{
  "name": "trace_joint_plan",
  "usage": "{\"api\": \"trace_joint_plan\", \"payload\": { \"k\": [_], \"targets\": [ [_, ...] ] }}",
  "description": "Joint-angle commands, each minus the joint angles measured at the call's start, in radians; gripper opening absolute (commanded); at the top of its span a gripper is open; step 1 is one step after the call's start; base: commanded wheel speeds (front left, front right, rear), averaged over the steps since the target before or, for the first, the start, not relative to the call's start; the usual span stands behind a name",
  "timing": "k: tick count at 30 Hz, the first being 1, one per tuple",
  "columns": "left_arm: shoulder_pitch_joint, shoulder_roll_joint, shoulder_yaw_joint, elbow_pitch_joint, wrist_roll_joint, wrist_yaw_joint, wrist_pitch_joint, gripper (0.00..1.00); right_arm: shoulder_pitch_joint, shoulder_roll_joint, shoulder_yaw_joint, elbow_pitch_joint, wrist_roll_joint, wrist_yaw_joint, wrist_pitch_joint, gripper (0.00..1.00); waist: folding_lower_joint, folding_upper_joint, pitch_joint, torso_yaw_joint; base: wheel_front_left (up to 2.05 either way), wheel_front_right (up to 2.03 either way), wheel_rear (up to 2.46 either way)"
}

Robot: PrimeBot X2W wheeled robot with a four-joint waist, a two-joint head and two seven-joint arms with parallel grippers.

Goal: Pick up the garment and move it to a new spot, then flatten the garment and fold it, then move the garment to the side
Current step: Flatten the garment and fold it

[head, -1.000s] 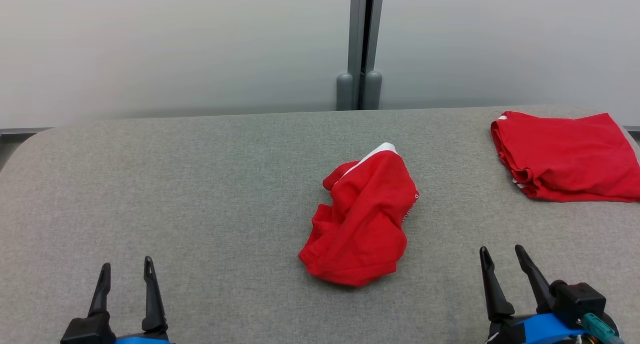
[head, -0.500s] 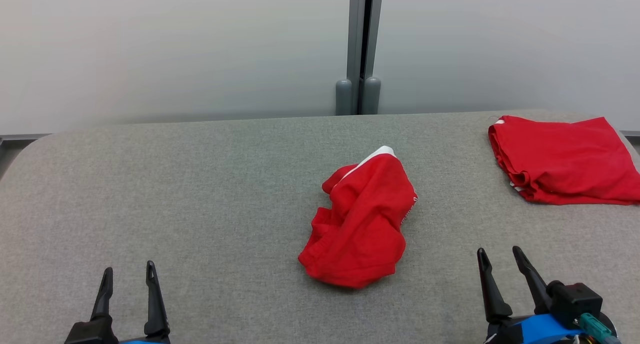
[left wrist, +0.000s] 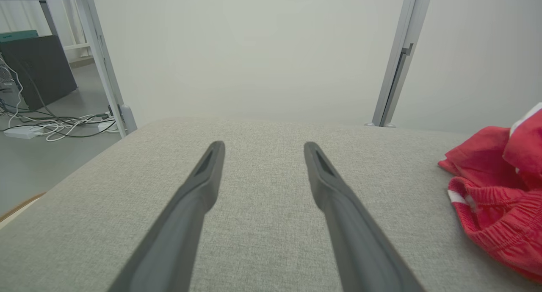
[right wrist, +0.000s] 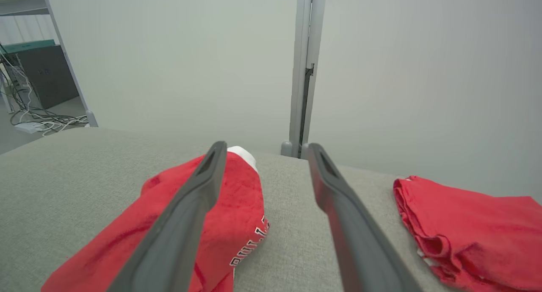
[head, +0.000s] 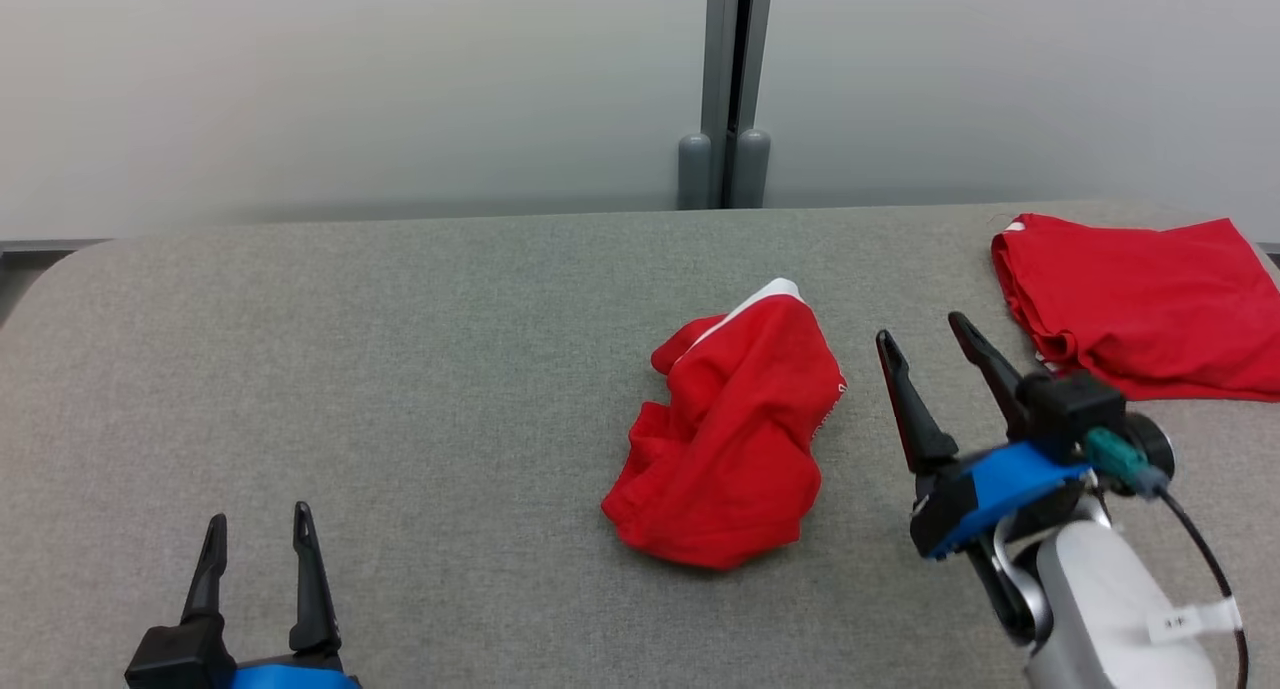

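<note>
A crumpled red garment (head: 728, 439) lies on the grey fabric table (head: 400, 369), about in the middle and a little to the right. It is bunched into a long heap that runs from near to far. It has a white band at its far end and some white letters along its right side.

The right gripper (head: 919, 328) is just to the right of this garment, with a strip of bare table between them. Its two dark fingers are spread wide, they point to the far side and hold nothing. In the right wrist view the left finger crosses in front of the red cloth, and between the fingers there is bare table and the grey post (head: 735, 69) at the far wall.

The left gripper (head: 260, 515) is at the near left, well apart from the garment. Its fingers are also wide apart and empty, above bare table. In the left wrist view the garment shows at the right edge.

A second red garment (head: 1130, 304) lies folded flat at the far right corner of the table. On the floor, far to the left, there are some cables (left wrist: 51, 124)
</note>
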State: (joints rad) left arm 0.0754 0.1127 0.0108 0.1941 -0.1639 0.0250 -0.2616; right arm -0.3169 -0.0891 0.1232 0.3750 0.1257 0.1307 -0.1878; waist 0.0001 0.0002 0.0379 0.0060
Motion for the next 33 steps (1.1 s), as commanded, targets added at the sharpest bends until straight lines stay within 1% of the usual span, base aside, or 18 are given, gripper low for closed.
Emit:
{"api": "trace_joint_plan", "payload": {
  "k": [1,7,12,18,23,24,25,26,30,33],
  "targets": [
    [-0.019,-0.003,-0.003,0.000,0.008,-0.004,-0.005,1.00,-0.054,-0.016,0.013,0.035,0.001,0.000,0.019,1.00,-0.0001,-0.0002,0.013,0.009,0.00,0.00,0.00],
    [-0.055,-0.009,-0.007,0.001,0.017,-0.014,-0.005,1.00,-0.218,-0.039,0.069,0.223,0.041,0.000,0.051,1.00,-0.0001,-0.0002,0.065,0.040,0.00,0.00,0.00],
    [-0.090,-0.020,-0.014,0.002,0.023,-0.016,-0.005,1.00,-0.299,-0.058,0.126,0.405,0.089,0.000,0.056,1.00,-0.0001,-0.0002,0.119,0.067,0.00,0.00,0.00],
    [-0.124,-0.036,-0.032,0.005,0.030,-0.019,-0.005,1.00,-0.365,-0.046,0.202,0.593,0.137,0.000,0.061,1.00,-0.0001,-0.0002,0.165,0.095,0.00,0.00,0.00],
    [-0.147,-0.041,-0.036,0.019,0.030,-0.027,-0.005,1.00,-0.394,-0.028,0.250,0.707,0.164,0.000,0.034,1.00,-0.0001,-0.0002,0.175,0.112,0.00,0.00,0.00],
    [-0.148,-0.042,-0.035,0.020,0.031,-0.028,-0.005,1.00,-0.395,-0.025,0.259,0.725,0.170,0.000,0.028,0.96,-0.0001,-0.0002,0.174,0.113,0.00,0.00,0.00],
    [-0.147,-0.043,-0.035,0.022,0.031,-0.028,-0.005,1.00,-0.396,-0.022,0.266,0.740,0.180,0.000,0.025,0.54,-0.0001,-0.0002,0.173,0.114,0.00,0.00,0.00],
    [-0.147,-0.044,-0.033,0.023,0.032,-0.029,-0.005,1.00,-0.397,-0.020,0.274,0.755,0.188,0.000,0.022,0.00,-0.0001,-0.0002,0.171,0.114,0.00,0.00,0.00],
    [-0.130,-0.047,-0.023,0.027,0.032,-0.029,-0.005,1.00,-0.407,-0.030,0.283,0.771,0.215,0.000,-0.033,0.00,-0.0001,-0.0002,0.153,0.107,0.00,0.00,0.00],
    [-0.123,-0.048,-0.014,0.028,0.029,-0.035,-0.005,1.00,-0.405,-0.027,0.292,0.746,0.237,0.000,-0.064,0.00,-0.0001,-0.0002,0.135,0.100,0.00,0.00,0.00]
  ]
}}
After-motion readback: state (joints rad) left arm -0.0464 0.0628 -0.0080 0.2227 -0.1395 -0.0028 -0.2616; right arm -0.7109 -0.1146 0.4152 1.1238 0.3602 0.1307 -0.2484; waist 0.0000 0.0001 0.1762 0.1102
